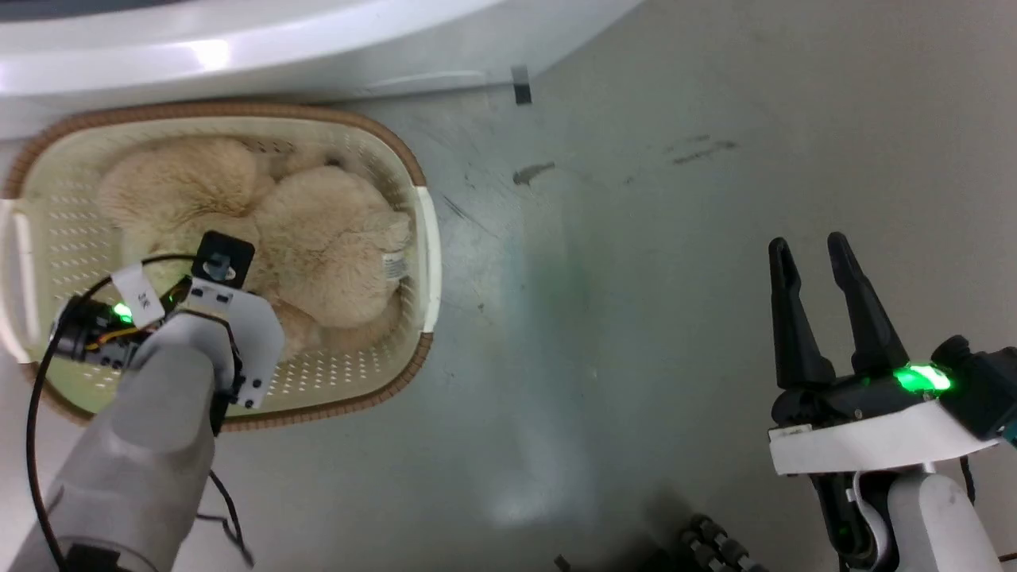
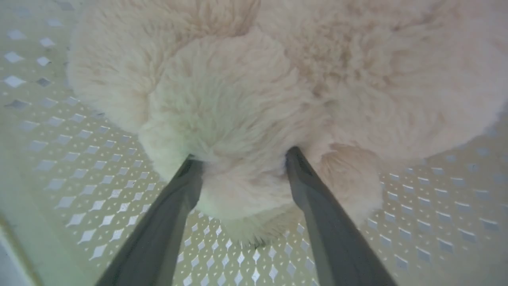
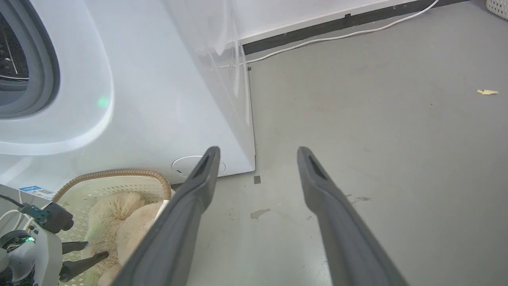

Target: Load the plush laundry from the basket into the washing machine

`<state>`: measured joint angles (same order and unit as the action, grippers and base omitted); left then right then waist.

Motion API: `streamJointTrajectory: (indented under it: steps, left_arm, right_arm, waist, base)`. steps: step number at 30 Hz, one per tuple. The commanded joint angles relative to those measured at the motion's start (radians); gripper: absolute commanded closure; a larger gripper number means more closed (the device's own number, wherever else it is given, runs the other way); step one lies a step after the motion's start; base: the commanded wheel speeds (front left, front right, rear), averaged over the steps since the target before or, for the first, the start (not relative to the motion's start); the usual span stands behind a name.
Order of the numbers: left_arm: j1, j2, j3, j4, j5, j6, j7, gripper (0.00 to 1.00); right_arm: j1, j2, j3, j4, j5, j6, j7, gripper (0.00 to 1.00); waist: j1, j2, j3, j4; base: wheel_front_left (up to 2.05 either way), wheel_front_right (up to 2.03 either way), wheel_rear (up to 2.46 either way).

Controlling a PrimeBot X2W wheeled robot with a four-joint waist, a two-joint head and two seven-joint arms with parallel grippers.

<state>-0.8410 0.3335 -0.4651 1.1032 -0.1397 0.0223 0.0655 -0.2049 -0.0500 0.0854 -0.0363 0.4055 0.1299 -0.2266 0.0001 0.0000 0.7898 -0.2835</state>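
Head view: looked down on a fluffy beige stuffed-animal plush laundry (image 1: 326, 230), curled inside a small cream-white perforated plastic basket with a brown woven-look rim (image 1: 401, 155). Found the basket on the grey concrete floor (image 1: 636, 262), just beside the glossy white front of the large front-loading washing machine (image 1: 238, 48). Showed a pale grey left forearm (image 1: 151, 421) reaching down over the basket's near end. Showed the right hand (image 1: 809, 242) well apart over bare floor, its 2 dark fingers fully parted, gripping nothing.

Left wrist view: caught the left hand (image 2: 243, 161) spread wide, astride 1 rounded fluffy lobe of the toy, both fingertips sunk into the pile, with the perforated basket floor beneath. Looked not yet squeezed, so nothing truly held.

Right wrist view: took in the washer's white side and part of its grey rubber door ring (image 3: 49, 71) at the upper left. Placed the basket and toy low at the left, at the washer's foot.

Judged as the pick-up step, with loading not begun. Called next for closing the left fingers firmly on that lobe, lifting clear of the rim, then swinging up to the door opening. Soft pile likely to slip from a shallow pinch.
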Motion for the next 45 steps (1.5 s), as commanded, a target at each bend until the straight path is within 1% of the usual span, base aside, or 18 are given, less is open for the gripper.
streamJointTrajectory:
  steps: [1,7,14,15,16,23,28,32,35,37,41,45]
  left_arm:
    - [-0.036,0.008,-0.021,0.03,0.005,-0.014,0.014,0.0]
    - [-0.117,0.022,-0.072,0.093,0.004,-0.063,0.062,0.0]
    - [-0.185,0.045,-0.087,0.153,-0.035,-0.079,0.052,0.0]
    - [-0.184,0.044,-0.091,0.154,-0.034,-0.086,0.054,0.52]
    - [-0.184,0.044,-0.095,0.151,-0.034,-0.091,0.046,1.0]
    - [-0.153,0.032,-0.093,0.148,-0.057,-0.092,-0.016,1.0]
    - [-0.109,-0.001,-0.078,0.147,-0.087,-0.077,-0.086,1.0]
    - [-0.055,-0.039,-0.056,0.145,-0.124,-0.074,-0.166,1.0]
    - [0.0,-0.068,-0.03,0.145,-0.162,-0.073,-0.244,1.0]
    - [0.041,-0.085,-0.023,0.145,-0.177,-0.078,-0.277,1.0]
    - [0.117,-0.113,-0.016,0.131,-0.198,-0.089,-0.315,1.0]
    - [0.186,-0.135,-0.008,0.067,-0.206,-0.083,-0.326,1.0]
  right_arm:
    - [-0.025,0.0,0.002,-0.007,0.013,0.001,-0.01,0.0]
    - [-0.049,0.0,0.012,-0.012,0.04,0.001,-0.022,0.0]
    - [-0.074,0.0,0.031,-0.007,0.079,0.001,-0.035,0.0]
    - [-0.075,0.0,0.033,-0.005,0.079,0.001,-0.035,0.0]
    - [-0.076,0.0,0.033,-0.003,0.08,0.001,-0.035,0.0]
    - [-0.077,0.0,0.028,0.01,0.068,0.001,-0.035,0.0]
    - [-0.062,0.0,0.014,0.012,0.044,0.001,-0.035,0.0]
    - [-0.036,0.0,-0.001,0.015,0.016,0.001,-0.035,0.0]
    - [-0.007,0.0,-0.017,0.013,0.031,0.001,-0.035,0.0]
    - [0.017,0.0,-0.023,0.011,0.025,0.001,-0.035,0.0]
    - [0.07,-0.004,-0.027,0.006,-0.016,0.001,-0.035,0.0]
    - [0.123,-0.007,-0.032,0.004,-0.044,0.001,-0.035,0.0]
  waist:
    - [-0.0001,0.0,0.031,-0.016]
    - [-0.0001,0.0,0.105,-0.039]
    - [-0.0001,0.0,0.175,-0.069]
    - [-0.0001,0.0,0.176,-0.07]
    - [-0.0001,0.0,0.175,-0.07]
    - [-0.0001,0.0,0.14,-0.055]
    - [-0.0001,0.0,0.069,-0.025]
    - [-0.0001,0.0,-0.02,0.008]
    - [-0.0001,0.0,-0.107,0.036]
    - [-0.0001,0.0,-0.167,0.055]
    - [-0.0001,0.0,-0.282,0.1]
    - [-0.0001,0.0,-0.382,0.139]
  base:
    - [0.0,0.0,0.0]
    - [0.0,0.0,0.0]
    - [0.0,0.0,0.0]
    - [0.0,0.0,0.0]
    - [0.0,0.0,0.0]
    - [0.0,0.0,0.0]
    - [0.0,0.0,0.0]
    - [0.0,0.0,0.0]
    - [0.0,0.0,0.0]
    - [0.0,0.0,0.0]
    - [0.0,0.0,0.0]
    - [0.0,0.0,0.0]
